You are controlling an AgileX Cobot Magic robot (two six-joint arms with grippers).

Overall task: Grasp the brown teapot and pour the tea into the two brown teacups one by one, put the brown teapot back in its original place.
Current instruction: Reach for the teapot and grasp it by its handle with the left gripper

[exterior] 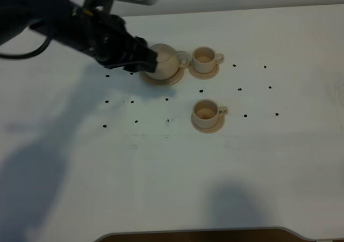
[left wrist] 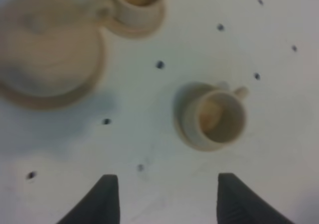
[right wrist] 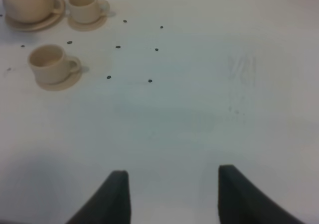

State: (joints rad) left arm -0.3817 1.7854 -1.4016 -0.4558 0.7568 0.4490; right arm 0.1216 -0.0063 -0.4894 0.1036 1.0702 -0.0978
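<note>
The brown teapot (exterior: 165, 61) sits on its wide round saucer plate (exterior: 171, 80) at the back middle of the white table. One brown teacup (exterior: 205, 58) stands on a small saucer right beside the teapot, the other teacup (exterior: 205, 111) on its saucer nearer the front. My left gripper (exterior: 144, 59) hovers at the teapot's left side. In the left wrist view it (left wrist: 167, 199) is open and empty, with the blurred teapot (left wrist: 47, 45) and both cups (left wrist: 217, 117) ahead. My right gripper (right wrist: 172, 194) is open and empty, well away from the teapot (right wrist: 25, 2).
Small black dots (exterior: 244, 115) mark the tabletop around the tea set. The left arm's dark body and cable (exterior: 64, 21) reach in from the back left. The table's front edge (exterior: 204, 234) has a dark curved cutout.
</note>
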